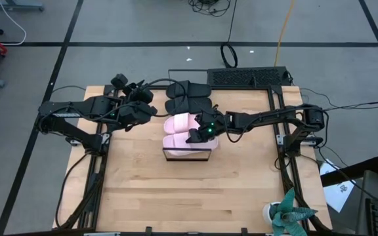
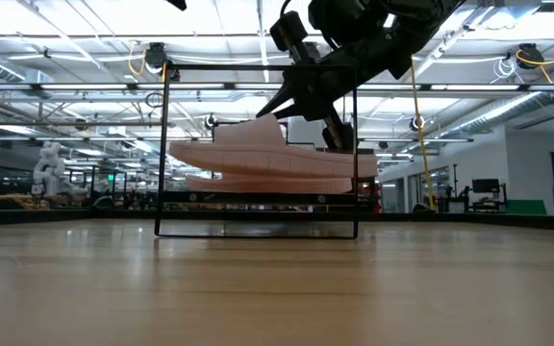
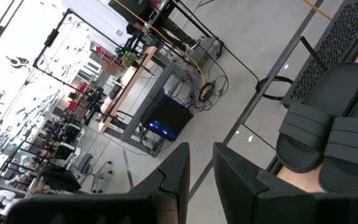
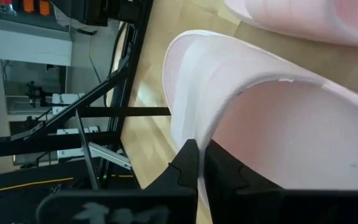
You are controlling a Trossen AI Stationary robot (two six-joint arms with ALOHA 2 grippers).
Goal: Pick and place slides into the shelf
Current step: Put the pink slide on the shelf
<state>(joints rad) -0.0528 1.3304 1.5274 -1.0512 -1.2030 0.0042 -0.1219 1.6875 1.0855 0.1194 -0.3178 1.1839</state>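
Note:
Two pale pink slides sit side by side at the shelf [image 1: 187,156]. In the low view they show inside its thin black frame [image 2: 164,144], over the light-wood board. My right gripper [image 1: 199,135] comes from the table's right and is shut on the nearer pink slide [image 1: 179,140]. The farther pink slide [image 1: 178,122] lies level beside it. The two black slides [image 1: 188,96] lie together on the table toward the far edge. My left gripper [image 1: 147,109] hangs in the air left of the black slides, its fingers a little apart, touching nothing. My right gripper pinches the strap's edge [image 4: 199,118] of the nearer pink slide between its two fingers, one finger on the outer face and one on the inner. It comes from above, slanting in from the table's right. The slide [image 2: 258,154] sits tilted, its left end higher.
A dark keyboard-like mat [image 1: 248,77] lies at the table's far right corner, and a small teal plant [image 1: 287,215] stands at the near right corner. Bare tabletop [image 1: 189,196] stretches in front of the shelf. Cables run on the floor beyond the far edge.

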